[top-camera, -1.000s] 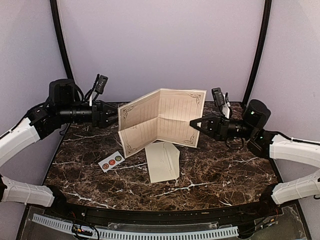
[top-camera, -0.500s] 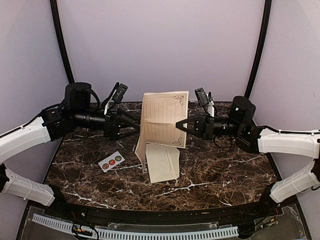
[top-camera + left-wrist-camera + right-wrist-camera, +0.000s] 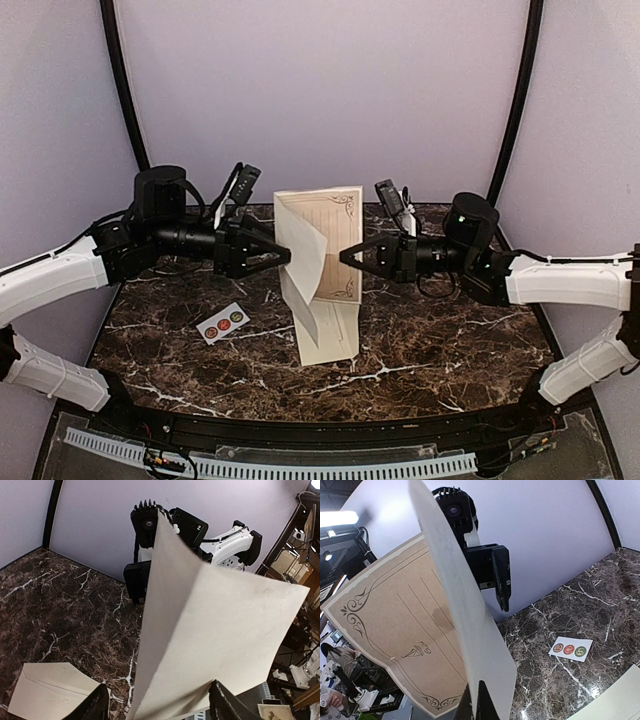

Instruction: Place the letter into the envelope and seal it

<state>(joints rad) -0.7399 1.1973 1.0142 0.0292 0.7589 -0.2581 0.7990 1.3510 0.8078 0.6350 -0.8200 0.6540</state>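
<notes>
The letter (image 3: 318,245), a cream sheet with an ornate printed border, hangs upright above the table, folded almost shut into a narrow V. My right gripper (image 3: 345,255) is shut on its right edge; in the right wrist view the paper (image 3: 405,625) runs up from between the closed fingers (image 3: 475,700). My left gripper (image 3: 280,255) is open and straddles the left side of the letter (image 3: 215,630). Its fingers (image 3: 157,692) stand wide apart, one touching the paper. The plain beige envelope (image 3: 328,335) lies flat on the table under the letter, also seen low in the left wrist view (image 3: 50,690).
A small white strip of round stickers (image 3: 222,322) lies on the dark marble table (image 3: 450,340), left of the envelope, and shows in the right wrist view (image 3: 570,649). Lilac walls enclose the back and sides. Both arms reach in level from either side.
Both arms have moved inward toward the middle. The letter has gone from spread wide to folded nearly shut. My left gripper now straddles the left half, its jaws slightly narrower.
</notes>
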